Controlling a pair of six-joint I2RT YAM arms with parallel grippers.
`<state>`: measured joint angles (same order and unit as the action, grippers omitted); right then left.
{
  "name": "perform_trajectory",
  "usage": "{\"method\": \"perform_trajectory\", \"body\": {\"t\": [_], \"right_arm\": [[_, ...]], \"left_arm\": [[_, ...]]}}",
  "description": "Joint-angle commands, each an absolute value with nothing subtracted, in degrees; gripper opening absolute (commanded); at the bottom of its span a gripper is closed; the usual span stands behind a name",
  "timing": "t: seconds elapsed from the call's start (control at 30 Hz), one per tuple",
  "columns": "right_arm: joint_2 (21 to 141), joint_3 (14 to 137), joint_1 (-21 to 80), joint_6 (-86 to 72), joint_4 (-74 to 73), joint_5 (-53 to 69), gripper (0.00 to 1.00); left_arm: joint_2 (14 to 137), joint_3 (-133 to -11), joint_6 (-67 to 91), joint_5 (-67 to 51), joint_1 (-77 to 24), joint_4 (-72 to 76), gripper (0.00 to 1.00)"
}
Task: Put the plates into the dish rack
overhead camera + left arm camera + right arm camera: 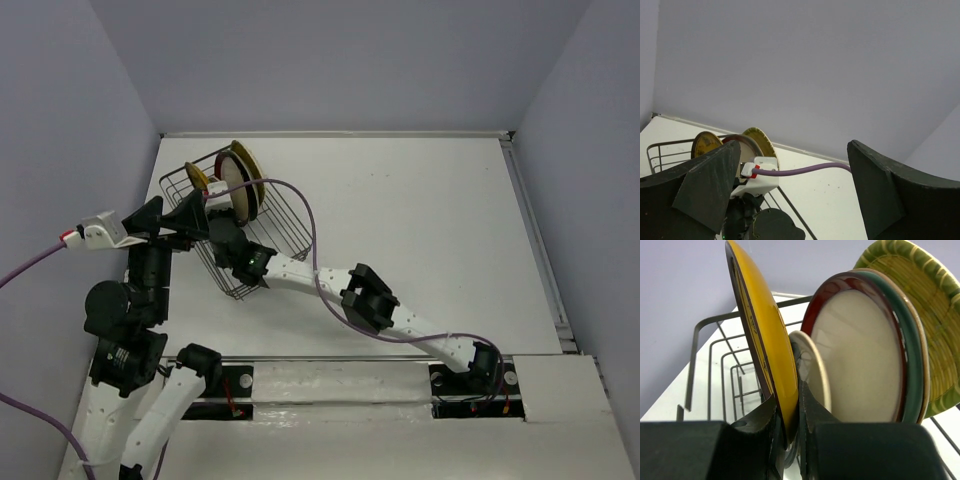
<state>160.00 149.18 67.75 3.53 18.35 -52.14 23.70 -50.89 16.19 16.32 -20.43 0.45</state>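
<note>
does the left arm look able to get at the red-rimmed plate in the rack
Probably not cleanly: the left gripper is open and near, but the right gripper, shut on the yellow plate, sits between it and the red-rimmed plate.

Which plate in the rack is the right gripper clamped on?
The yellow plate with the dark pattern, at the end of the row: the right gripper pinches its rim. The red-rimmed plate and the rest stand free.

A glossy glaze is seen on the yellow plate (765, 340) and the red-rimmed cream plate (860, 360). The yellow ribbed plate (925, 305) is marked by a fine woven-looking texture, seemingly matt. The dish rack (691, 365) is formed of thin dark metal wire.
</note>
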Motion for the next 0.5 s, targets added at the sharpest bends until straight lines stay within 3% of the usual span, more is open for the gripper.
{"method": "perform_trajectory", "body": {"t": [0.0, 0.47], "right_arm": [[158.82, 149.41, 67.15, 2.73, 22.77, -53.70, 0.07], [161.54, 150.29, 67.15, -5.45, 15.74, -51.24, 0.07]], "left_arm": [[24.52, -50.10, 16.61, 15.47, -19.69, 4.31, 0.99], [24.52, -49.31, 16.44, 15.29, -19.07, 4.57, 0.99]]}}
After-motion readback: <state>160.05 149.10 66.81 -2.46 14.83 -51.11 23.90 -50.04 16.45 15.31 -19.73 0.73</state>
